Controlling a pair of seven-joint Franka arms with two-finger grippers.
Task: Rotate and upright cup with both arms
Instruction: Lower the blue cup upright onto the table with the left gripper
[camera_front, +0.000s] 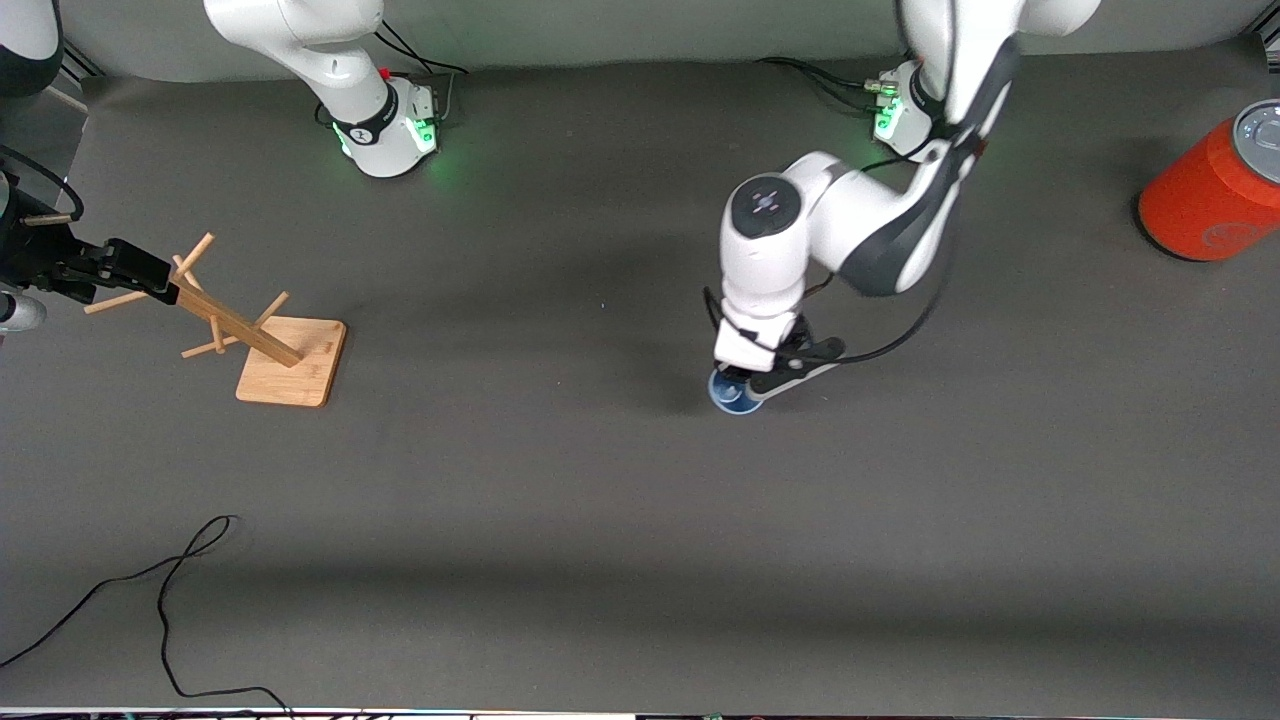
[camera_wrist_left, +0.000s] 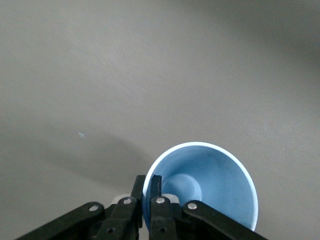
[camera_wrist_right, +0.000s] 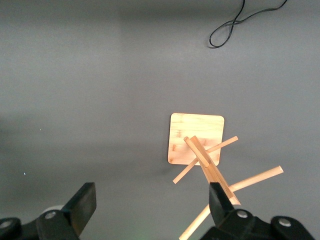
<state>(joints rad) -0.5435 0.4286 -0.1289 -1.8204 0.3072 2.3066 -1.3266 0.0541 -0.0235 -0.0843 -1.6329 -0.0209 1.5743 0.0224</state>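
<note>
Cup location: the small light-blue tapered plastic cup (camera_front: 733, 391) is held in the air over mid-table, roughly central between the two ends, somewhat toward the left arm's end. In the left wrist view its mouth opens toward the camera and the inside bottom is visible, so you can take it as mouth-up or close to it.

Left gripper (camera_front: 752, 383): at the cup. Its fingers (camera_wrist_left: 148, 196) are pinched on the rim wall, one inside and one outside. The grasp is narrow and sits at one edge of the rim.

Right gripper (camera_wrist_right: 152, 207): fingers spread wide, holding nothing, up over the right arm's end of the table above the wooden peg rack on a square bamboo base (camera_front: 290, 362). That arm is waiting.

Judgement: the uprighting looks nearly complete; the step in hand is setting the cup down squarely and letting go.

How you should do it:
- Confirm the cup's base is flat on the grey mat (camera_front: 560, 520) before opening. A rim pinch can leave it tilted.
- Open slowly; the light plastic may cling to a pad and tip.
- Lift straight up, so the inner finger clears the wall without dragging.
- Keep the right arm clear of the peg rack.

Also present: a large orange cylinder with grey top (camera_front: 1218, 186), a loose black cable (camera_front: 170, 590).
</note>
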